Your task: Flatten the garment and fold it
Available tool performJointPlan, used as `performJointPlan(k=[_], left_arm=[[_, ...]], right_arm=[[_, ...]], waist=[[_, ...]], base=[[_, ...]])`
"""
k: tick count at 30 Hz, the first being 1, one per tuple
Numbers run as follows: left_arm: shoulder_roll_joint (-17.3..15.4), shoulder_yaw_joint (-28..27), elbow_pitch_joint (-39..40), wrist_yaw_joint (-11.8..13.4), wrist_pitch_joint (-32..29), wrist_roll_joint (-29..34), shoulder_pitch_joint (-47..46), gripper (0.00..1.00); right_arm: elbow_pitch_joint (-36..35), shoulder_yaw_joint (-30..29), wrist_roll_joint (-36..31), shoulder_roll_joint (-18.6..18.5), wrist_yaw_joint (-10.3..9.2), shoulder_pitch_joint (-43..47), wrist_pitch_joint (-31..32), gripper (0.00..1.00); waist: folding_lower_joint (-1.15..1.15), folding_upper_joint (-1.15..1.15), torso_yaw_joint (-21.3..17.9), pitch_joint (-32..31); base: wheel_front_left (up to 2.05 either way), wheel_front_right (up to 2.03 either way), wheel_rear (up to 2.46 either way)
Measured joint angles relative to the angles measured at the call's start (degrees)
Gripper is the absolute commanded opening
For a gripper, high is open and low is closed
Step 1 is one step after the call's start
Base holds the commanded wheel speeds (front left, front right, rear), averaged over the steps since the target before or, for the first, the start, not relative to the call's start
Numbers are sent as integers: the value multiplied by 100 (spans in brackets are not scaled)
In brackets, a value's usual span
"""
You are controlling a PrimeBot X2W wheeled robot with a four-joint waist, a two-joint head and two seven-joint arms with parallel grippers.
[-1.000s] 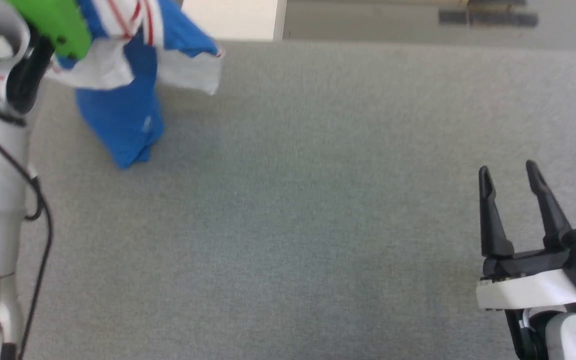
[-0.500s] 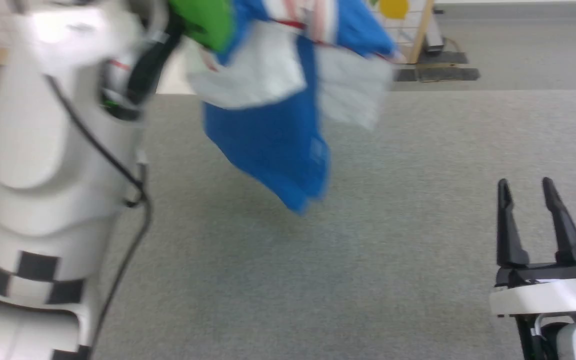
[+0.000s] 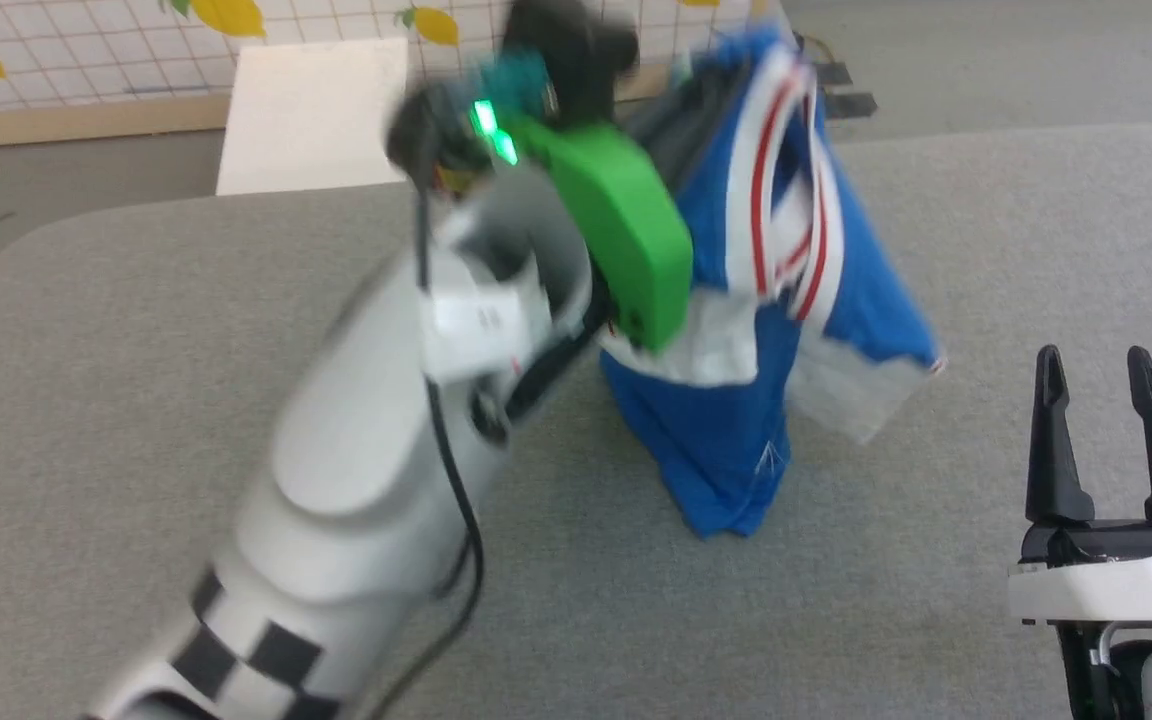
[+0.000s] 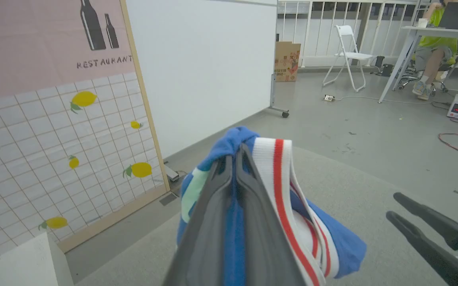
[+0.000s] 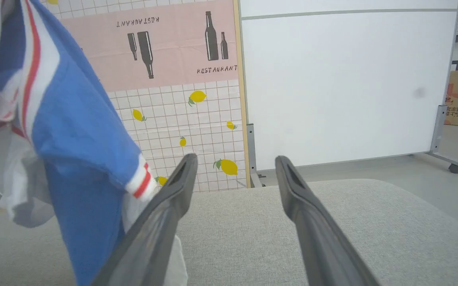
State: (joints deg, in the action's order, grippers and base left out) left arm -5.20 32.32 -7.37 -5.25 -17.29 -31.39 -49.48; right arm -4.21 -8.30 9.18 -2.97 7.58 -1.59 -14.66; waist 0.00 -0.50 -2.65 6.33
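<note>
The garment (image 3: 736,440), bright blue with white parts and red-and-white striped trim, hangs bunched over the grey table, its lower end at or just above the cloth. My left gripper (image 3: 711,85) is raised beyond a green wrist part and is shut on the garment's top. In the left wrist view, its fingers (image 4: 235,159) pinch blue fabric beside the striped trim of the garment (image 4: 280,186). My right gripper (image 3: 1106,370) stands open and empty at the lower right, just right of the hanging white part. Seen from the right wrist, the garment (image 5: 78,139) hangs left of the open right gripper (image 5: 235,163).
The grey padded table (image 3: 136,350) has a rounded far-left corner. Beyond its far edge are a white box (image 3: 311,115) and a tiled lemon panel (image 3: 86,50). A white board on wheels (image 5: 348,87) stands behind. Farther off, a person (image 4: 431,51) sits at a desk near a folding chair (image 4: 346,55).
The head camera has turned and tilted up. My left arm has swung the hanging garment toward the middle, closer to the right gripper. The right gripper stays open.
</note>
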Motion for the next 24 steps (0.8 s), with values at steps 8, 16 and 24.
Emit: performJointPlan(k=[8, 16, 24], left_arm=[[180, 782, -1607, 92, 421, -102, 1210, 0], [203, 1039, -2605, 338, 704, -511, 1438, 0], [218, 1134, -2131, 428, 1527, -891, 1288, 100]], right_arm=[[-21, 14, 43, -1, 0, -105, -1, 100], [38, 107, 49, 0, 0, -297, -1, 100], [108, 54, 49, 0, 0, -280, -4, 100]], waist=[[0, 0, -104, 293], [0, 0, -114, 480], [0, 0, 45, 313]], base=[[0, 0, 0], [0, 0, 0], [0, 0, 0]])
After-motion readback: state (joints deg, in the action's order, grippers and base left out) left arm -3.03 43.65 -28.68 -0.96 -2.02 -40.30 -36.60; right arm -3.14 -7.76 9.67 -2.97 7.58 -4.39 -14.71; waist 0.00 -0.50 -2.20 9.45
